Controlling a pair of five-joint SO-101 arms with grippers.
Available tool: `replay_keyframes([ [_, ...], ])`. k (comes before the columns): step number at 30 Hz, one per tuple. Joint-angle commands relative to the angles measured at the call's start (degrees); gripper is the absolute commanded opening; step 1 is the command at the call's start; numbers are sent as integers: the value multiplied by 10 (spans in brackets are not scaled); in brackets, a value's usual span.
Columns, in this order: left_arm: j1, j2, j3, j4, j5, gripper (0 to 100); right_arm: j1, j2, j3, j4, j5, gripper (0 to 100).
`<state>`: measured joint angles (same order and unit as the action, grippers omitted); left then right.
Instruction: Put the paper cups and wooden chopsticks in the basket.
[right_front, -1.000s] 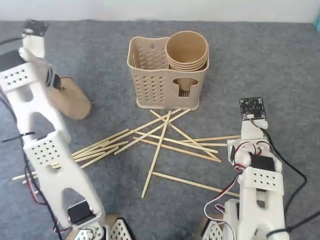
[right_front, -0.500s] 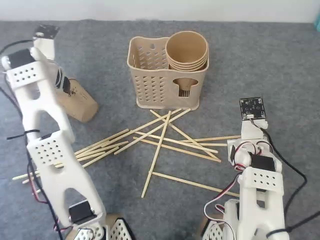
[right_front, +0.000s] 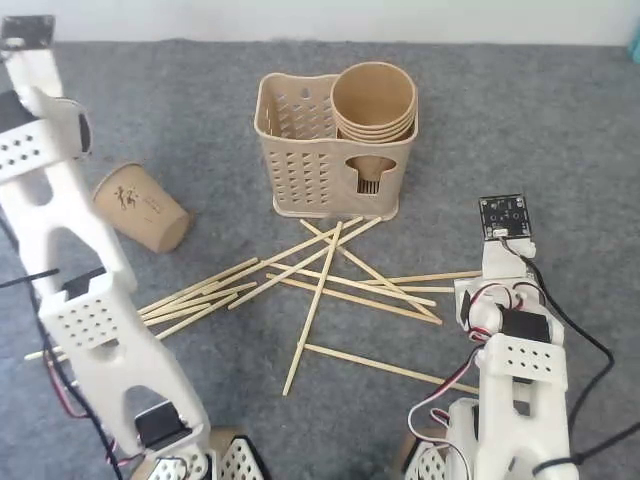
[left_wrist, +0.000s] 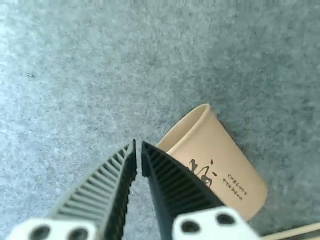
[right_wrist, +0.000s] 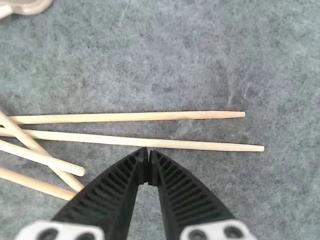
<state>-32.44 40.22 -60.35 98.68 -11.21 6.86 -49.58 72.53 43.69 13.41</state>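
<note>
Down on the grey carpet (right_front: 520, 130), the loose paper cup (right_front: 140, 207) lies on its side, well apart from the basket (right_front: 300, 175). The left gripper (left_wrist: 138, 146) hangs just beside that cup with its jaws pressed almost together and nothing between them. From above, the left arm (right_front: 60, 250) stands tall at the table's edge, and its own body hides the gripper there. A stack of cups (right_front: 373, 98) sits upright in one end of the basket; how many is hard to count, since only the rims show.

The wooden chopsticks (right_front: 320, 275) are scattered in a crossed heap in front of the basket — several run under the left arm and their far ends are covered. Over on the other side, the right gripper (right_wrist: 148, 151) is closed tip to tip, empty, poised just beside the nearest stick (right_wrist: 150, 142), with a second stick (right_wrist: 130, 116) lying past it. A pale edge (right_wrist: 20, 6) is cut off at the corner of the right wrist view — too little to name.
</note>
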Motion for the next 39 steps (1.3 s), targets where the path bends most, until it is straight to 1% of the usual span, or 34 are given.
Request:
replay_keyframes([
  [1,-3,-24,-23,5,6,12,1,-12,-3,-8,5,8],
  [7,-4,64,-29,-56,6,12,1,-12,-3,-8,4,8],
  [10,-1,96,-29,-62,6,12,1,-14,2,-9,5,8],
  [14,11,120,-29,-52,6,12,0,-15,4,-9,5,8],
  [19,33,113,-28,22,3,12,0,-16,4,-9,5,8],
  [21,40,91,-13,22,4,11,0,-16,4,-9,5,8],
  [24,47,34,48,22,4,11,0,-16,4,-9,6,8],
  [27,74,-37,160,22,-11,11,1,-16,3,-9,7,8],
  [31,132,-132,336,21,-22,11,2,-16,3,-9,8,8],
  [33,161,-178,401,20,-22,11,4,-16,3,-9,8,8],
  [39,229,-314,523,20,-18,11,5,-16,2,-9,8,8],
])
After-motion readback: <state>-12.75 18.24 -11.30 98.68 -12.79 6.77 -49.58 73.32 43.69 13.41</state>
